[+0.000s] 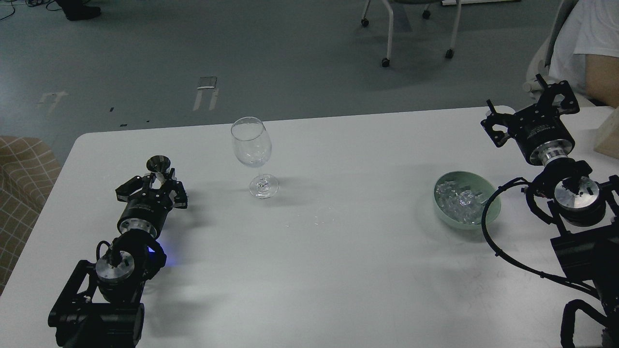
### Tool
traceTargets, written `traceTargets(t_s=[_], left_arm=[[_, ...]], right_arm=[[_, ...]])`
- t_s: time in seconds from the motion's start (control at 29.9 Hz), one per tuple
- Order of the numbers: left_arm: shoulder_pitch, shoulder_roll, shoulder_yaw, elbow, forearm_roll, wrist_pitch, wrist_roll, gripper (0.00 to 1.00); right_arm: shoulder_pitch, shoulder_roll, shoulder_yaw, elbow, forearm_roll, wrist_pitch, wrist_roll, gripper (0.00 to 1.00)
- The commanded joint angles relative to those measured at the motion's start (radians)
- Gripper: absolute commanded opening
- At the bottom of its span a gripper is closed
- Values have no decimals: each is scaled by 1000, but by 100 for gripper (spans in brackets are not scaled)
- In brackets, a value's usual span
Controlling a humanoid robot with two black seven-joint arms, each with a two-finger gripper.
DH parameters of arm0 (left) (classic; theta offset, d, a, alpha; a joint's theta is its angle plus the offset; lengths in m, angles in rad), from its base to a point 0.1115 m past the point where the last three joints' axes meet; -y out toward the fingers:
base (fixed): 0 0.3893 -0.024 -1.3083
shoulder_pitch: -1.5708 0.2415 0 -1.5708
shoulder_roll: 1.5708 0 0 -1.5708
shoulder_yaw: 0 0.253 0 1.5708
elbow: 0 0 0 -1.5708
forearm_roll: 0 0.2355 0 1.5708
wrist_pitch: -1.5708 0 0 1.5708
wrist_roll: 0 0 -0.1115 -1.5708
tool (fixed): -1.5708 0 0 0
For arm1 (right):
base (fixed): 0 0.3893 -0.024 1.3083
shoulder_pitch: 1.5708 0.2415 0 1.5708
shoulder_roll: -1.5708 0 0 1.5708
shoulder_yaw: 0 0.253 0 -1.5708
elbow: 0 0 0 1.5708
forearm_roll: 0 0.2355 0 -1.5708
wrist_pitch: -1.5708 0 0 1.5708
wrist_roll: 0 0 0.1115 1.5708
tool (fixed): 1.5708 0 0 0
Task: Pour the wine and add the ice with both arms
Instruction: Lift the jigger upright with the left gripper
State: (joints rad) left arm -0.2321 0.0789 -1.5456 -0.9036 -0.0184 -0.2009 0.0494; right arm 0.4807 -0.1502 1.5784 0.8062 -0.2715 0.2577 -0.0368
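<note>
Two black claws are reaching out over the white table (338,270), and I am starting with my left gripper (157,186). Its dark prongs are lying low near the table's left side, closing around the base of a small shiny metal cup (158,165) shaped like a flared cone, its mouth gleaming. Behind the prongs a silver wrist ring and looping black hose are running back along my left arm (118,261), where a blue light is glowing.

Further out, toward the middle, a clear stemmed glass (254,157) is standing upright on its round foot, smooth and see-through, well apart from my left claw.

My right gripper (529,108) is hanging over the far right edge of the table, its prongs spreading wide with nothing between them. My right arm (575,193) is trailing a thick black cable that is curving past a pale green bowl (491,212). Inside that round, matte bowl the ice (459,200) is sitting as a heap of small glossy cubes, glinting white, just beside my right arm.
</note>
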Motion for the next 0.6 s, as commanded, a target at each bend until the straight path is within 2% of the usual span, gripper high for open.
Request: traceTargets(t_s=[0.0,0.57], left_arm=[[-1,-5,-1,0,0,-8,-3,35],[10,-13,-7,-1,-3,-98,-3,37]], right_arm=[[-1,0,0,2,0,0,0,100],[-2,0,0,5,0,0,0,100]])
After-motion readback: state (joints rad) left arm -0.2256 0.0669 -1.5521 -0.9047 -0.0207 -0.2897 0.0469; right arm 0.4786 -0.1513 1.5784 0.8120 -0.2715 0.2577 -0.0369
